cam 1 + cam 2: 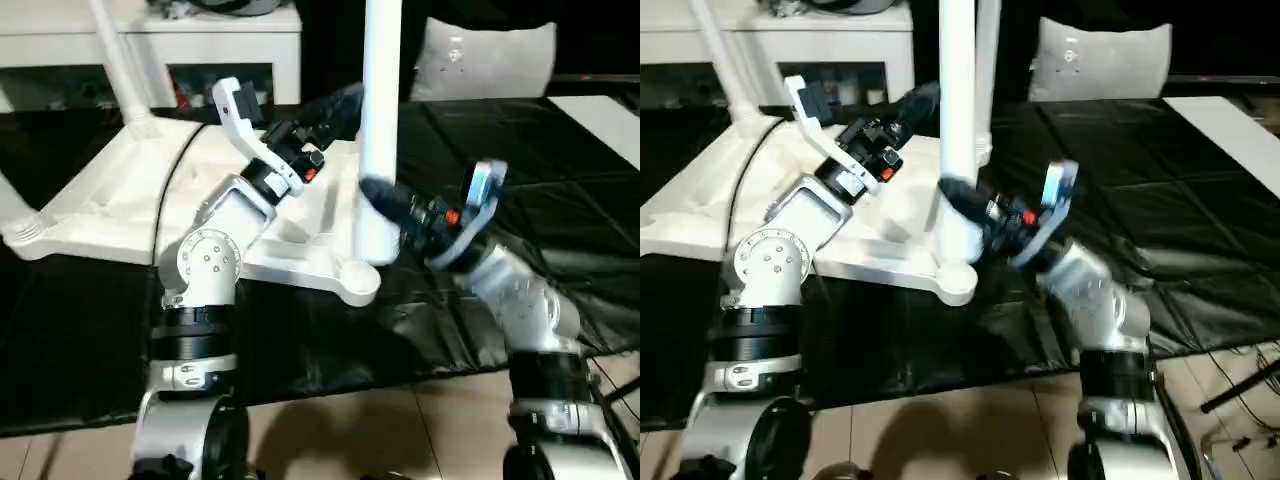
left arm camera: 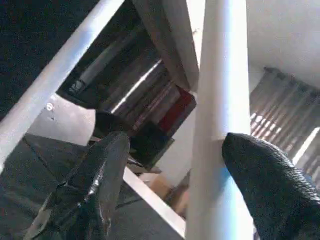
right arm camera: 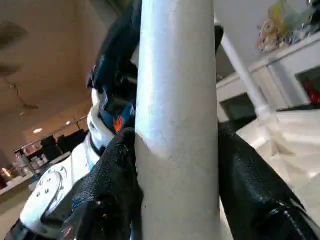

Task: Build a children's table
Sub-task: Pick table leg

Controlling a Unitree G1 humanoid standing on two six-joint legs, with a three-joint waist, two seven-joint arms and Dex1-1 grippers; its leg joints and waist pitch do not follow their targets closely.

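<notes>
I'm seeing an all-white table top (image 1: 130,200) with white legs (image 1: 380,120) on a black mat (image 1: 540,200). My silver forearms (image 1: 225,225) carry black fingers (image 2: 270,185); beige floor tiles (image 1: 380,430) nearest me.

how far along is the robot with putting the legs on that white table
Nearly done: the tabletop lies underside up with three legs standing at its other corners, one clearly seated. In hand: the right gripper clamps the fourth leg upright over the near corner socket; the left gripper is open beside it. Left: seating this leg.
</notes>
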